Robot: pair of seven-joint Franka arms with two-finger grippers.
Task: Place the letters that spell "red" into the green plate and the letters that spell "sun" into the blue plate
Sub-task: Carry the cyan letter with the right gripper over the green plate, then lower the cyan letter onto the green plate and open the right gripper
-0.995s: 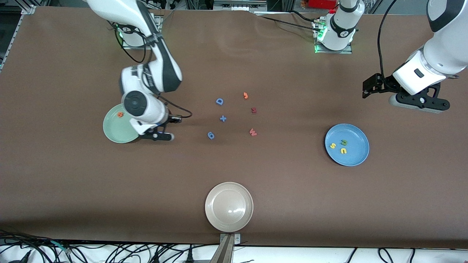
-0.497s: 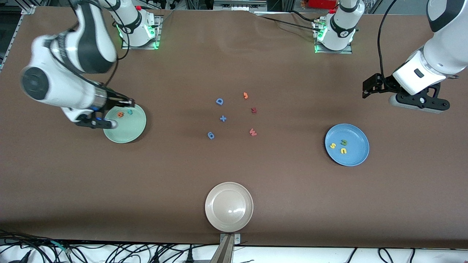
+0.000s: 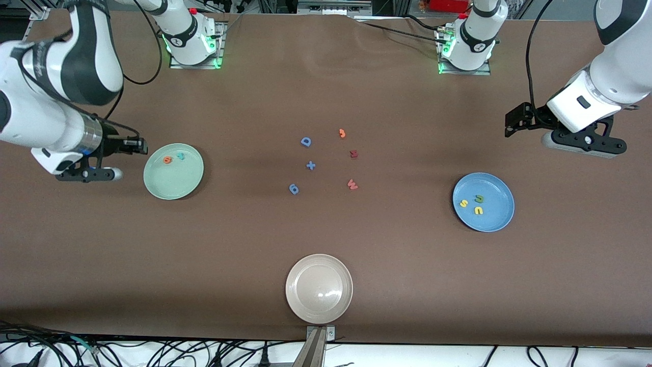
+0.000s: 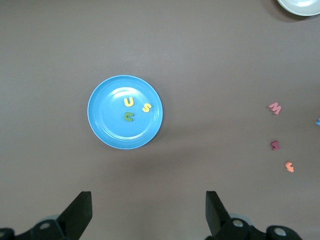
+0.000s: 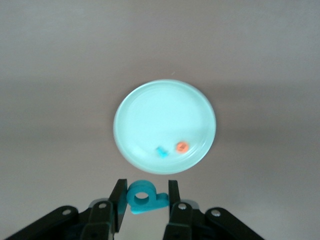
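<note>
The green plate [image 3: 173, 178] holds the orange "e" [image 3: 167, 159] and the small teal "r" [image 3: 180, 156]. My right gripper [image 3: 89, 175] hangs over bare table beside that plate, toward the right arm's end. It is shut on the teal "d" [image 5: 145, 198], with the green plate [image 5: 165, 105] ahead of it in the right wrist view. The blue plate [image 3: 491, 219] carries the yellow "s" [image 3: 463, 203], the yellow "u" [image 3: 478, 209] and the dark green "n" [image 3: 479, 198]. My left gripper [image 3: 583, 142] waits open and empty, up over the table beside the blue plate [image 4: 107, 130].
Loose pieces lie mid-table: a blue D [image 3: 305, 141], a blue plus [image 3: 310, 165], a blue rounded piece [image 3: 294, 189], a red W [image 3: 352, 184], a dark red piece [image 3: 353, 153] and an orange hooked piece [image 3: 342, 133]. A beige plate [image 3: 305, 306] sits at the near edge.
The right arm swung across the green plate toward its own end of the table, carrying the teal "d", and now sits off the plate. The left arm has not moved.
</note>
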